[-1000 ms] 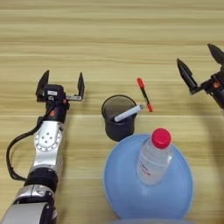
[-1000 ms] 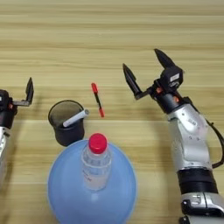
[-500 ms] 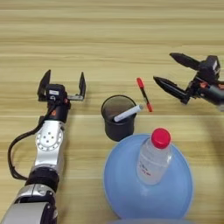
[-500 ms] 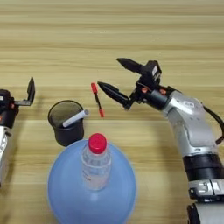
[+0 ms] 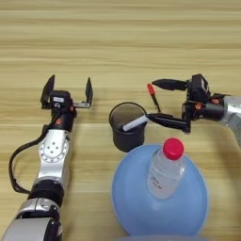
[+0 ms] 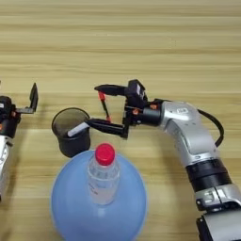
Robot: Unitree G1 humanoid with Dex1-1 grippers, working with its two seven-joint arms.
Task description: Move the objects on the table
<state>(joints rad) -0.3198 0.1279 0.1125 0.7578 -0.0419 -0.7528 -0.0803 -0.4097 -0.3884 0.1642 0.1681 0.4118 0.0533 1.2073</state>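
Observation:
A thin dark pen with a red cap (image 5: 153,97) lies on the wooden table (image 5: 117,42), just right of a dark cup (image 5: 128,127). A white marker (image 5: 136,123) leans inside the cup, its barrel sticking out over the right rim. My right gripper (image 5: 158,103) has come in from the right and is open. One finger is beyond the pen's red cap and the other (image 6: 104,124) is on the near side by the cup's rim, so the pen lies between them. My left gripper (image 5: 68,90) rests open on the table left of the cup, holding nothing.
A clear bottle with a red cap (image 5: 165,165) stands on a blue plate (image 5: 136,207) at the near edge, just in front of the cup and below the right gripper. The right forearm (image 6: 188,129) reaches in from the right.
My right gripper has swung left and turned, from well right of the pen to straddling it beside the cup. The left arm has stayed put.

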